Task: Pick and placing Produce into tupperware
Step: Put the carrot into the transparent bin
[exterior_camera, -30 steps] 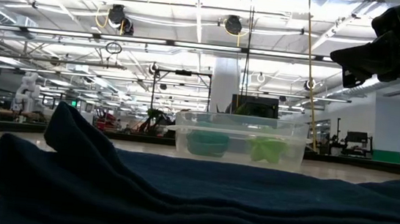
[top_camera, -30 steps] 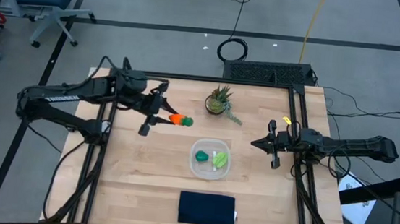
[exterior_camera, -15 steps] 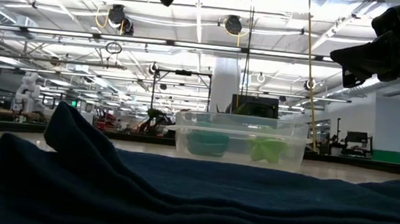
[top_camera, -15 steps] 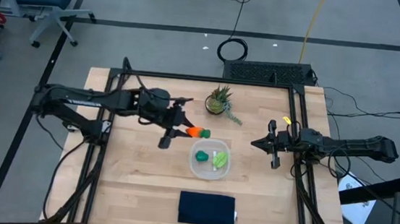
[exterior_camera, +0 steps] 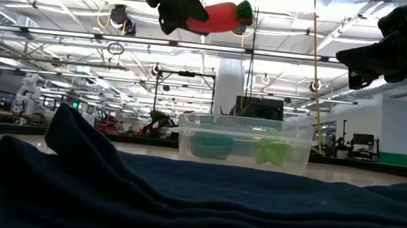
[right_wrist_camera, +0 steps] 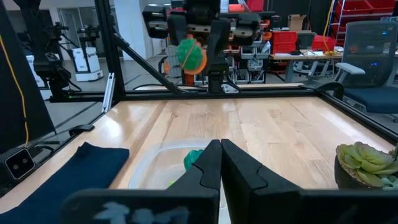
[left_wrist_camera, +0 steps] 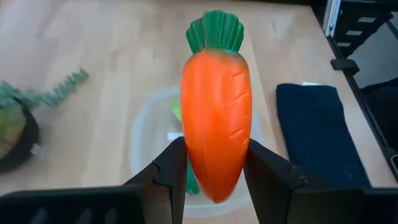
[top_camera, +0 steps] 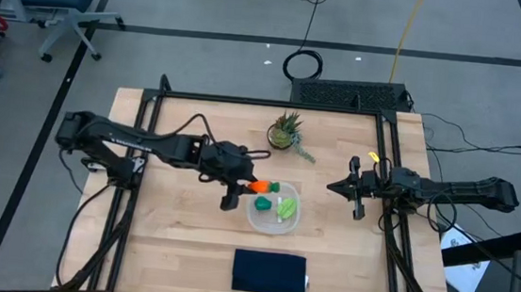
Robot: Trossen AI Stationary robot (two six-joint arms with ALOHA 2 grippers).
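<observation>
1. We see the left tool (top_camera: pixel 243 184) clamped on the orange carrot (top_camera: pixel 263 186) — in the left wrist view its two dark fingers (left_wrist_camera: pixel 171 171) press on either side of the carrot's (left_wrist_camera: pixel 216 106) lower body, green top pointing away from the wrist.
2. From above, the carrot sits in the air at the far-left rim of the tupperware (top_camera: pixel 256 221), with its green end over the container's edge.
3. In the low view the carrot (exterior_camera: pixel 213 16) hangs high above the clear tupperware (exterior_camera: pixel 244 144), well off the desk (top_camera: pixel 177 238), tilted slightly with the green end toward the picture's right.
4. Inside the tupperware we find two pieces of produce already lying side by side — the dark green lump (top_camera: pixel 263 204) and the light yellow-green leaf piece (top_camera: pixel 285 207); both show through the clear wall in the low view.
5. The right tool (top_camera: pixel 340 187) waits at the right edge of the desk, apart from the container; in its wrist view the fingers (right_wrist_camera: pixel 210 163) are pressed together with nothing between them.
6. A spiky potted plant (top_camera: pixel 285 132) stands at the far side of the desk, beyond the tupperware.
7. A dark navy cloth (top_camera: pixel 269 273) lies at the near edge of the desk, in front of the container.
</observation>
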